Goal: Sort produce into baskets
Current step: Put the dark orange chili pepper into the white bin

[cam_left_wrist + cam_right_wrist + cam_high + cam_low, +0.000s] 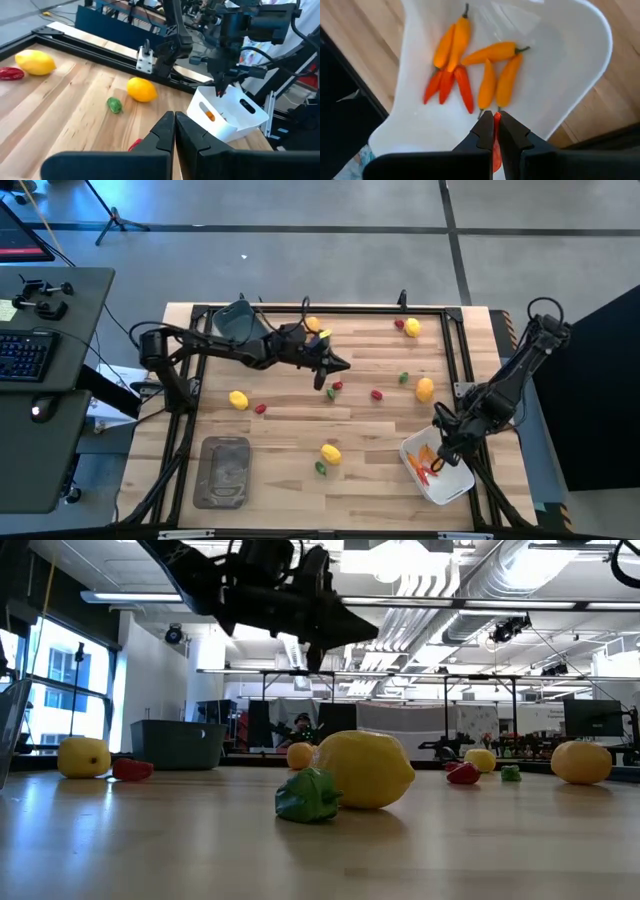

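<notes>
The left arm reaches from the table's (300, 480) nine-o'clock edge across toward its centre, elbow raised, forearm level, wrist tipped down. The left gripper (322, 372) hangs above the boards with its fingers (165, 131) pressed together on nothing; the low view shows it well off the surface. Just toward four o'clock from it lies a small red piece (337, 386), and another red piece (377, 394) sits farther toward three o'clock.

The right arm comes in from the three-o'clock edge, folded at the elbow, its wrist pointing steeply down. The right gripper (441, 463) hovers over the white tub (450, 488) at the table's five-o'clock corner, fingers (482, 132) clamped on a thin red stick (496, 135). Orange and red sticks (470, 65) lie heaped in the tub below.

The blue-grey tub (232, 323) stands at eleven o'clock beneath the left arm's upper link; the grey tray (226, 471) sits at seven o'clock.

Loose produce is scattered across the table:
- A lemon (238, 400) with a red piece (260, 408) toward nine o'clock.
- A lemon (331, 453) touching a green piece (321, 467) near six o'clock.
- An orange round near a green piece (404, 378) toward three o'clock.
- A lemon (412, 328) beside a red piece (399, 324) at one o'clock.
- An orange round (313, 325) at twelve.
</notes>
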